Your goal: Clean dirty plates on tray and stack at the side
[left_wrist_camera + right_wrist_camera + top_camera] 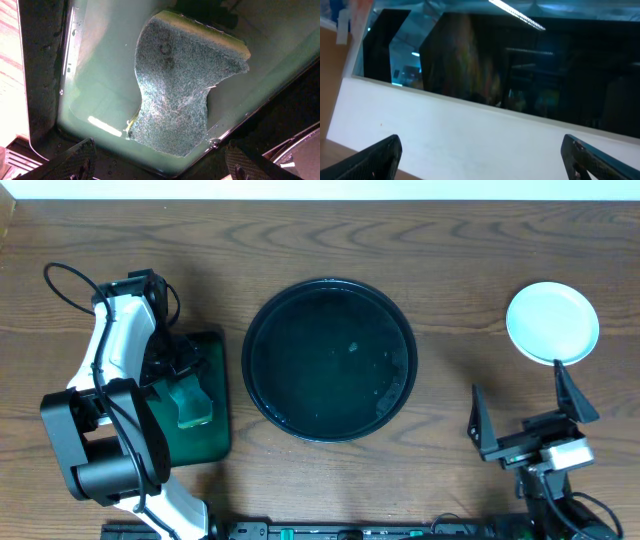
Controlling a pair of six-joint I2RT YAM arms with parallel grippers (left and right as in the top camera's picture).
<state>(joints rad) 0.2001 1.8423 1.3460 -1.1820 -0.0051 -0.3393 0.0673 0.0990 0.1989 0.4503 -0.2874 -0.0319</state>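
Note:
The large round black tray (330, 360) sits mid-table and holds no plates. White plates (552, 323) lie at the far right; from above they look like one disc, so I cannot tell how many are stacked. My right gripper (528, 407) is open and empty, just in front of the plates, its wrist camera facing a white wall. My left gripper (160, 167) is open and empty above the small green rectangular tray (105, 60), where a green sponge (180, 85) lies. The sponge also shows in the overhead view (192, 402).
The green rectangular tray (215, 442) sits left of the black tray, partly under my left arm. The left arm's base and cable fill the left side. A rail runs along the table's front edge.

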